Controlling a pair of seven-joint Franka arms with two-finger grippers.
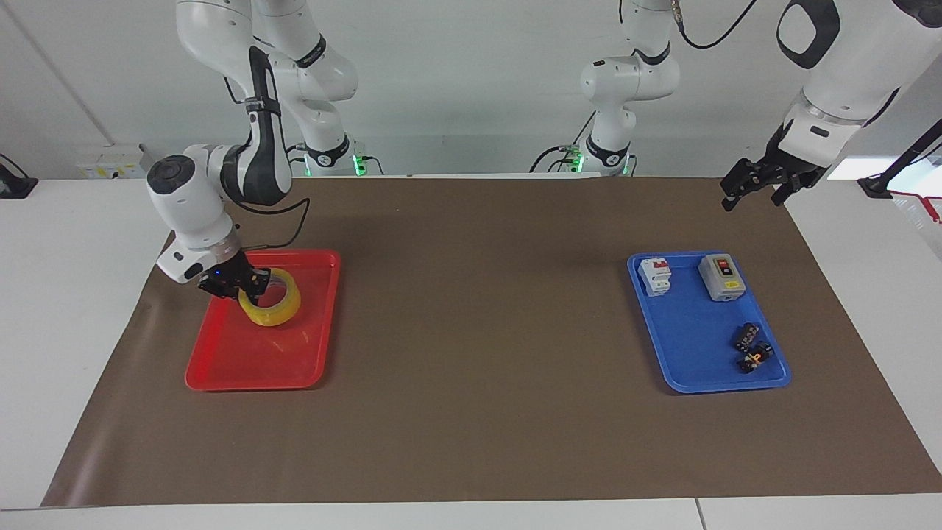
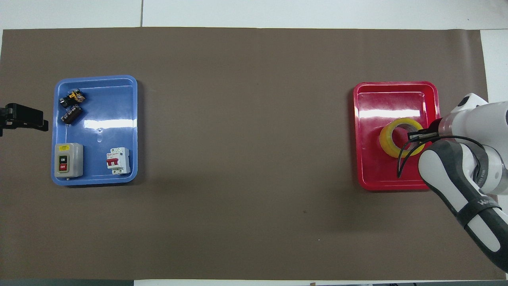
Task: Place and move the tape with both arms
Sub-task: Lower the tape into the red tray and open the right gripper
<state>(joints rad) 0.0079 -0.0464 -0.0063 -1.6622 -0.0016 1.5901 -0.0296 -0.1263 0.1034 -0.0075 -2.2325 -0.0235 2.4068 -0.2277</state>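
Our right gripper (image 1: 246, 285) is down in the red tray (image 1: 250, 361), with its fingers closed over the wall of the tape (image 1: 271, 297) on the side toward the right arm's end of the table (one finger looks to sit inside the roll's hole, the other outside). We see the yellow roll held flat just above the tray floor, roughly in the tray's half closer to the robots, hole facing up. In the overhead view the same gripper (image 2: 416, 137) covers the roll's (image 2: 391, 139) edge toward the right arm's end of the table, and a black cable loops from the wrist over the tray (image 2: 393, 91).

Our left gripper (image 1: 758, 180) is up in the air over the brown mat (image 1: 478, 331), near its corner at the left arm's end, and it's just waiting; its fingers are wide open. Only its black tip (image 2: 24, 119) pokes into the overhead view.

Well apart from the tape, the blue tray (image 1: 692, 379) holds a grey switch box (image 1: 722, 277), a white breaker (image 1: 655, 275) beside it, and two small dark parts (image 1: 751, 347) farther from the robots.
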